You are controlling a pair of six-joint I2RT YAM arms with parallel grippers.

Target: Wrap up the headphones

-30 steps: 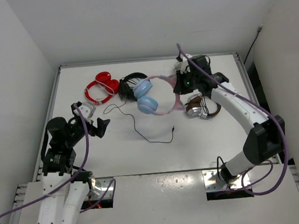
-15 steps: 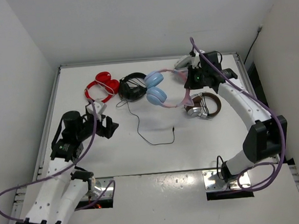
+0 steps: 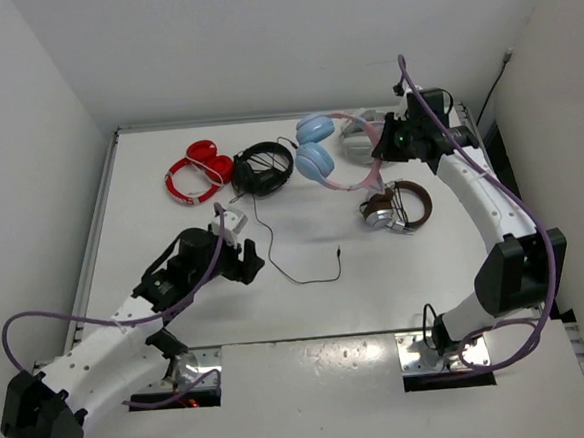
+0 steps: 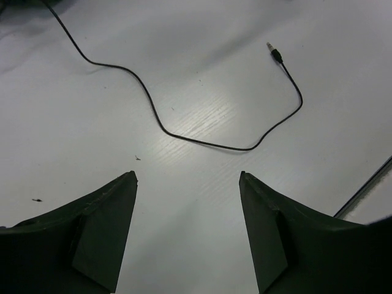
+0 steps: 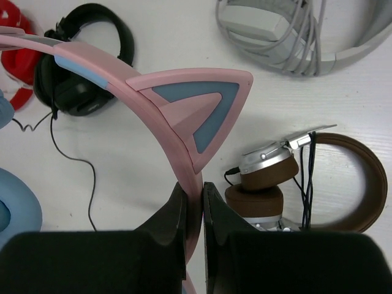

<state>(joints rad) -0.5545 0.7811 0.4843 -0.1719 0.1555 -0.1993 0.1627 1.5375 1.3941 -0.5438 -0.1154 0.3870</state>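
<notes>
Pink-banded headphones point(image 5: 184, 116) pinched by the headband in right pincer point(image 5: 195, 191) | left pincer point(image 4: 187, 179) wide, nothing held, above cable point(image 4: 153, 110)

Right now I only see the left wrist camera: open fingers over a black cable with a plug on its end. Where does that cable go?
Observer: The cable runs up the table to the near edge of the black pair; beyond that I lose it.
Operator: Who has the blue headphones?
Observer: The right gripper is shut on the pink headband of the headphones, right beside a cat ear.
</notes>
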